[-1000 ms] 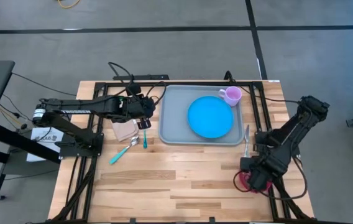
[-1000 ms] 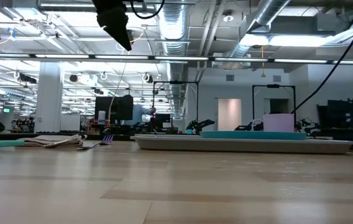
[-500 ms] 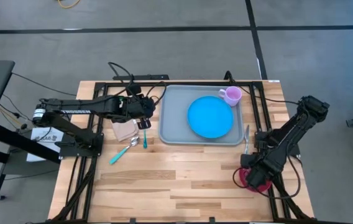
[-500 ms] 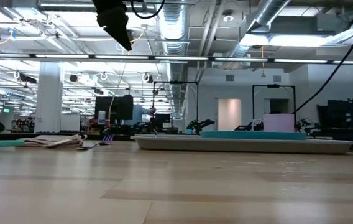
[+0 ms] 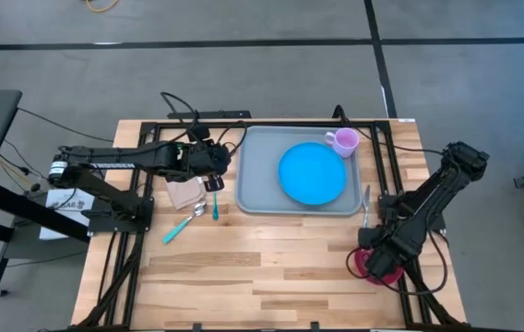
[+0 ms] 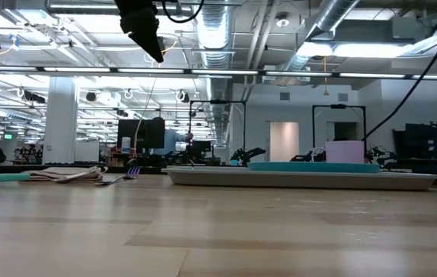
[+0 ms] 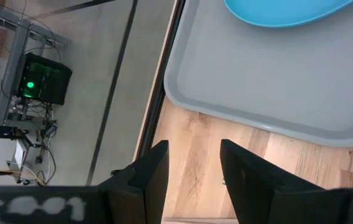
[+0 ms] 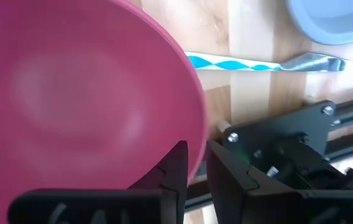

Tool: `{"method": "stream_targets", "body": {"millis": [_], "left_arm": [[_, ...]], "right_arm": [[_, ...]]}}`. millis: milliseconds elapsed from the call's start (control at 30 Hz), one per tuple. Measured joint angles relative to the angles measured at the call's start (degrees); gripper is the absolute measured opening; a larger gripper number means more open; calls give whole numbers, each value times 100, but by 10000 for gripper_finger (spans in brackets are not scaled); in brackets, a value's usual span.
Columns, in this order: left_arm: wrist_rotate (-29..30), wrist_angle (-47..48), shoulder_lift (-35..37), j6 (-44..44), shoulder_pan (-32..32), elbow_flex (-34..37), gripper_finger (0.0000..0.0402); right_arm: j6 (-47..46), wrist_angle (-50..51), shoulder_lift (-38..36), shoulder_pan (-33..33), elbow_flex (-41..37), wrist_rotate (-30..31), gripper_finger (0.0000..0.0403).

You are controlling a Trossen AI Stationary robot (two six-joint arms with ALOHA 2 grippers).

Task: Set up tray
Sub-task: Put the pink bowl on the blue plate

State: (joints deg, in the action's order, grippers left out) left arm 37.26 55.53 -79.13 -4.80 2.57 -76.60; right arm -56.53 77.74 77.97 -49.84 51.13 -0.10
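Note:
The grey-blue tray (image 5: 257, 175) lies at the table's far middle, carrying a round blue plate (image 5: 312, 173) and a lilac cup (image 5: 343, 141) in its far right corner. My left gripper (image 5: 214, 181) hangs open above the table just left of the tray; the left wrist view shows nothing between its fingers (image 7: 192, 168). At the table's near right edge my right gripper (image 5: 379, 261) is slightly open over a magenta bowl (image 5: 365, 267). My right gripper is over the bowl's rim (image 8: 195, 140), not pinching it. The fingers come from above, pointing steeply down. Whether the bowl rests on the table does not show.
A knife with a blue-and-white striped handle (image 5: 365, 208) lies just right of the tray. Left of the tray lie a folded napkin (image 5: 186, 192), a fork (image 5: 214, 199) and a teal-handled spoon (image 5: 183, 225). The table's black frame rails (image 8: 301, 149) run close beside the bowl.
My right gripper has tipped a little steeper over the bowl and barely shifted; its fingers stay as they were. The left arm has kept still.

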Motion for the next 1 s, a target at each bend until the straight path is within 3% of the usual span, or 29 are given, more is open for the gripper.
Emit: {"method": "stream_targets", "body": {"millis": [533,700,1000], "left_arm": [[-93,1,0,90,0,0,138],[-386,2,0,90,0,0,138],[-399,-18,0,-19,0,0,138]], "right_arm": [[15,278,-4,0,-27,37,52],[96,-64,-4,0,-300,32,52],[-9,-367,-207,11,-384,-148,52]]}}
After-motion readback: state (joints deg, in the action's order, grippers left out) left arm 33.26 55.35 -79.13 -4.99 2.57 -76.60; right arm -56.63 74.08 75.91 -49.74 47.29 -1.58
